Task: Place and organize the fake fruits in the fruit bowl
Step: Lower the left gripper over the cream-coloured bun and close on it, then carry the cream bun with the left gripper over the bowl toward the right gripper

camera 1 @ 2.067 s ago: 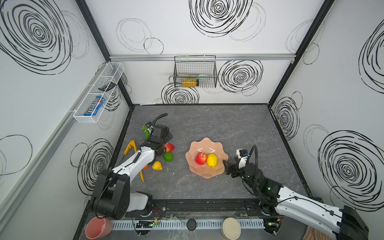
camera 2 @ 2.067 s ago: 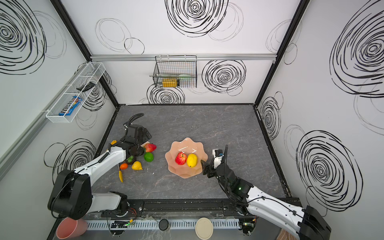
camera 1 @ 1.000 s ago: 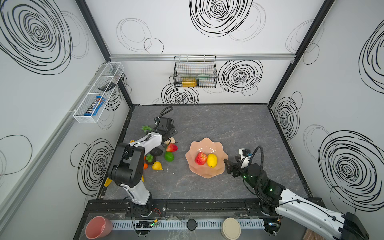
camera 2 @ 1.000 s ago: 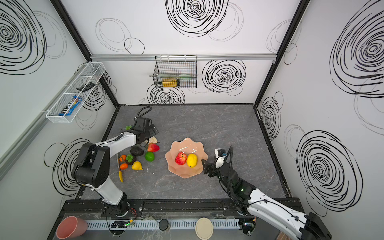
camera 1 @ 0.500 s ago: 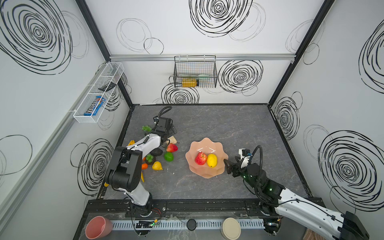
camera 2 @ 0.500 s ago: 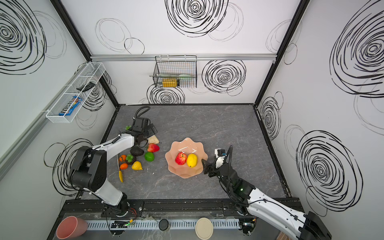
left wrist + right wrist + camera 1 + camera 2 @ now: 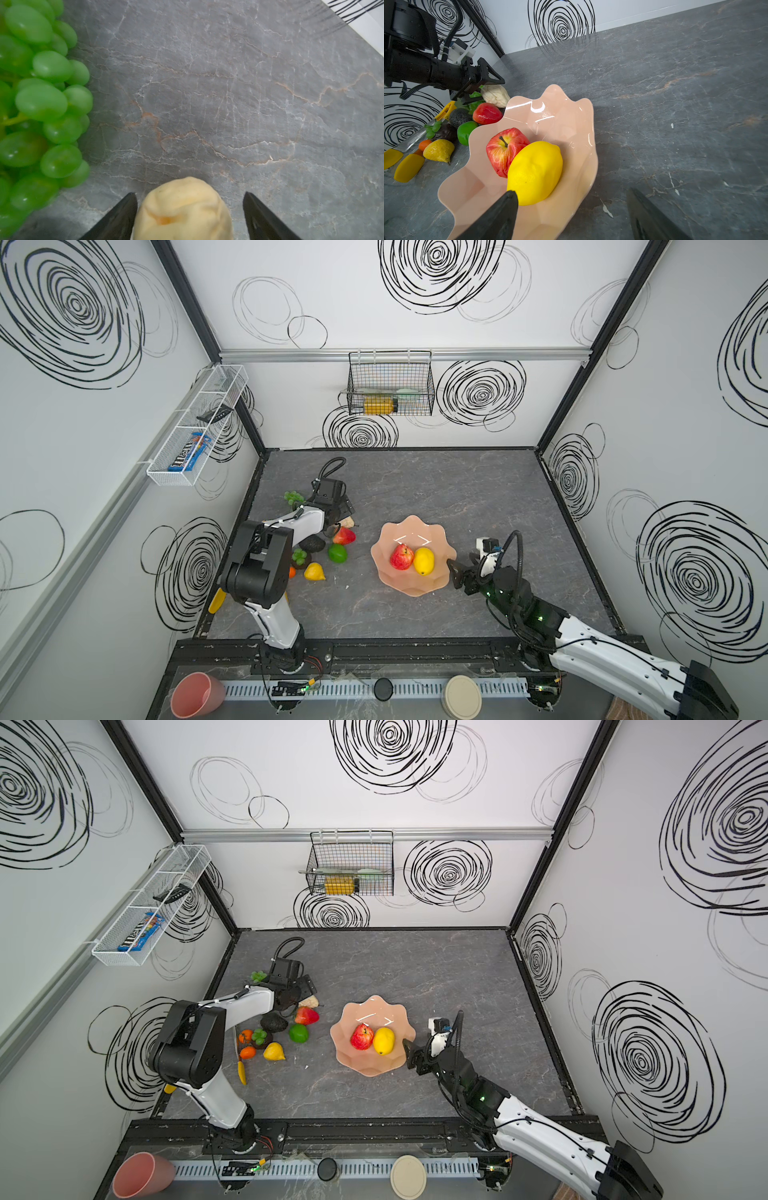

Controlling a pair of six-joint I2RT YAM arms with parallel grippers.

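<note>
The peach-pink fruit bowl (image 7: pixel 411 589) (image 7: pixel 571 116) holds a red apple (image 7: pixel 401 556) and a yellow lemon (image 7: pixel 424 561). My left gripper (image 7: pixel 189 193) (image 7: pixel 343 514) is open and straddles the beige pear (image 7: pixel 182 209) (image 7: pixel 350 522), which lies on the table; a gap shows on one side. Green grapes (image 7: pixel 37 104) lie beside it. A strawberry (image 7: pixel 344 536), lime (image 7: pixel 338 552), avocado (image 7: pixel 312 543), mangosteen (image 7: pixel 300 558), a yellow fruit (image 7: pixel 314 571) and an orange (image 7: pixel 292 571) cluster left of the bowl. My right gripper (image 7: pixel 571 190) (image 7: pixel 453 568) is open, astride the bowl's right rim.
Yellow-handled tongs (image 7: pixel 242 1073) lie by the left table edge, beside the fruit cluster. A plain pink cup (image 7: pixel 195 695) and a round beige lid (image 7: pixel 461 697) sit on the front rail. A wire basket (image 7: pixel 390 385) hangs on the back wall.
My left gripper has settled around the beige pear and its jaws have narrowed. The right arm has not moved.
</note>
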